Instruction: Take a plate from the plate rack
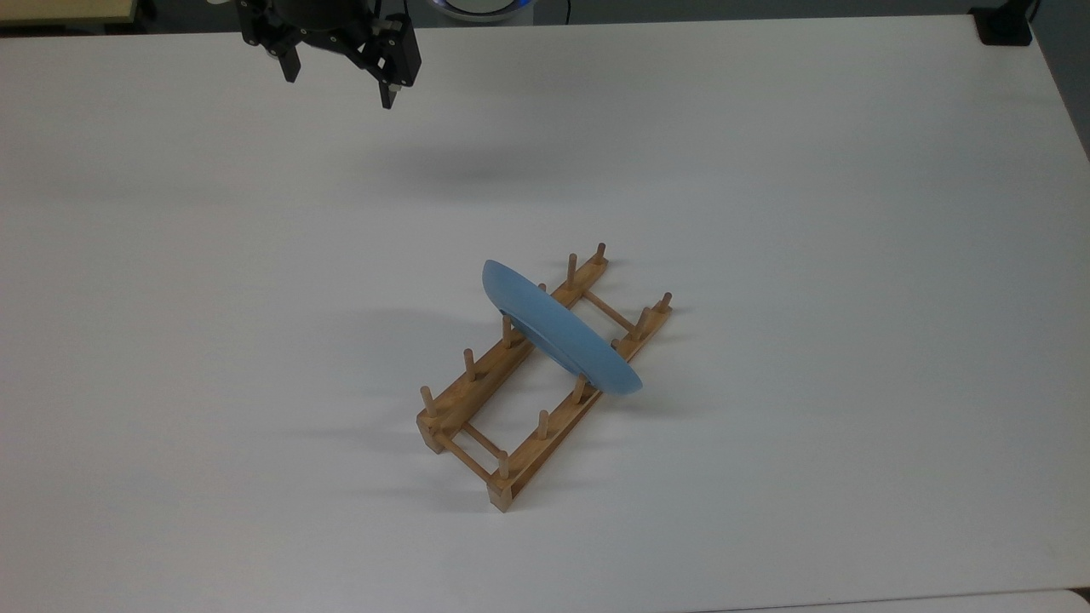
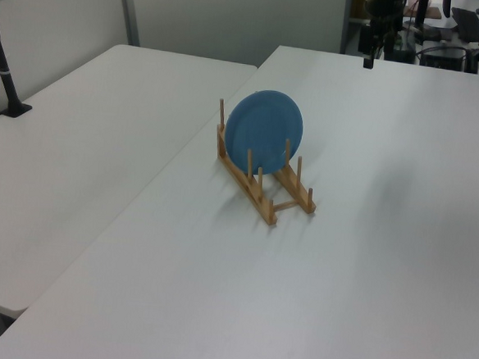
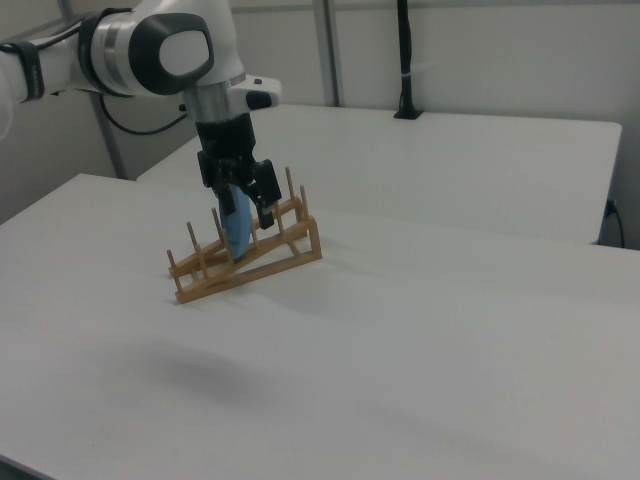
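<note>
A lab or office workspace: plain white desks (image 2: 104,121) pushed together, grey partition walls (image 2: 234,19), black clamped poles (image 3: 405,60), a white robot arm (image 3: 150,50).

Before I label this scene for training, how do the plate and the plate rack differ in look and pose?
The plate is light blue and round; the plate rack is light wood, a long frame of rails and pegs. The plate stands on edge, leaning between pegs; the plate rack lies flat on the white table. The plate crosses the plate rack's rails and overhangs both sides. Both sit far from the gripper.
</note>
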Action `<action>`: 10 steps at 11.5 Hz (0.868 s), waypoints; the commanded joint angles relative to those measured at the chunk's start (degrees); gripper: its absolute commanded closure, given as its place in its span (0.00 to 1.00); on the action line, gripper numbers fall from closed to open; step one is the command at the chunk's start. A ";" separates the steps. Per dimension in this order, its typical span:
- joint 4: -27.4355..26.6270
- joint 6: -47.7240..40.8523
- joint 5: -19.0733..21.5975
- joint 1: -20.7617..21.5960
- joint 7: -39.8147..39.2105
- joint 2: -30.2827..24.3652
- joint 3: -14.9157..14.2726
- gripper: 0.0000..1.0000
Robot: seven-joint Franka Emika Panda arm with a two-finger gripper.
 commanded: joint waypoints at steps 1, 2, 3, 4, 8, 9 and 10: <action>-0.21 0.06 -0.60 0.48 -0.90 -0.71 -0.35 0.00; -0.21 -0.03 -0.51 0.48 -0.90 -0.71 -0.35 0.00; -0.21 -0.46 -0.60 0.57 -0.98 -0.62 -0.35 0.00; -0.21 -0.47 -0.60 0.65 -0.98 -0.71 -0.35 0.00; -0.13 -1.08 -1.03 1.09 -0.98 -0.53 0.26 0.00; -0.13 -0.73 -1.30 1.53 -1.07 -0.36 0.70 0.00; 0.05 -0.03 -1.39 2.49 -1.16 -0.35 0.79 0.00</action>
